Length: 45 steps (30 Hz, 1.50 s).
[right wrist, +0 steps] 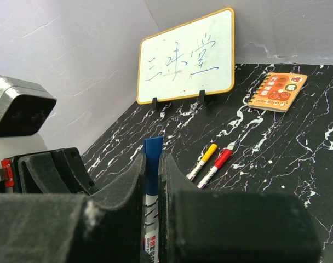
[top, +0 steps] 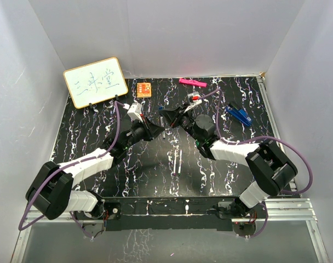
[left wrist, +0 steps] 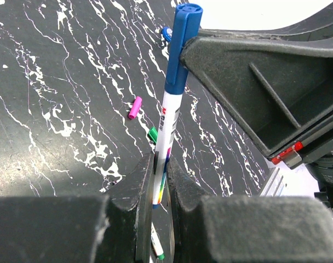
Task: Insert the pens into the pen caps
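Standing almost upright in the left wrist view, the blue pen [left wrist: 167, 123] is pointing its blue cap [left wrist: 183, 49] up and away from the left gripper [left wrist: 162, 183], whose fingers are clamping the lower end of the white barrel. The right gripper [right wrist: 151, 167] is squeezing the blue cap from the opposite end, so the pen's long axis is running between the two grippers, which are meeting over the middle of the black marbled table [top: 101, 137], well away from the walls. A loose purple cap [left wrist: 135, 108] and a green cap [left wrist: 152, 135] are lying apart on the table just beyond the pen. A yellow-capped pen [right wrist: 202, 162] and a red-capped pen [right wrist: 214, 167] are lying side by side, caps toward the whiteboard [right wrist: 188, 57]. An orange notebook [right wrist: 278, 91] is sitting near the back wall.
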### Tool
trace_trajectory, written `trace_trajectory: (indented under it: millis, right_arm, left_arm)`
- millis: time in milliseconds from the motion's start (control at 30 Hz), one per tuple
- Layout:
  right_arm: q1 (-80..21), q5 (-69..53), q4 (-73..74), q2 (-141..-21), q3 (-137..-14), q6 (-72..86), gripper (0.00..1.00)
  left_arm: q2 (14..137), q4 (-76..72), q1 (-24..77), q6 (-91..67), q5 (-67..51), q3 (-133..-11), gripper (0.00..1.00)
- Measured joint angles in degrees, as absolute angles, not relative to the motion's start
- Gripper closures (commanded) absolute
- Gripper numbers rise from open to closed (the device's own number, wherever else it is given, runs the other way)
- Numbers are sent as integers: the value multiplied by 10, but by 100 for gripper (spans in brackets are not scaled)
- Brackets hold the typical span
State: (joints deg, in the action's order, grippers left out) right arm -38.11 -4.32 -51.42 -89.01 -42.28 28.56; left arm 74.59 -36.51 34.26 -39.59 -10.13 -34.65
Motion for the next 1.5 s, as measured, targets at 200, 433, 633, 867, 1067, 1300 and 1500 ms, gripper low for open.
trace_trajectory:
  millis: [200, 433, 633, 867, 1067, 1300, 1500]
  right_arm:
    - [-394, -29, -512, -890, -422, 279, 100]
    - [-401, 1, -479, -894, -444, 277, 93]
    - [-415, 44, -406, -903, -496, 251, 71]
    - [-415, 133, -361, -882, -509, 198, 35]
    - [-400, 205, -364, -828, -507, 174, 2]
    - [-334, 214, -370, -792, -481, 204, 2]
    - [-272, 202, -362, -787, -452, 248, 6]
  left_arm:
    - [746, -357, 342, -394, -104, -347, 100]
    - [746, -342, 335, -391, -105, -350, 100]
    - [730, -319, 322, -391, -80, -350, 100]
    - [698, -249, 307, -378, -23, -362, 100]
    - [785, -178, 307, -340, -17, -421, 100]
    - [908, -109, 307, -299, -4, -496, 100]
    - [987, -42, 307, -272, 39, -576, 100]
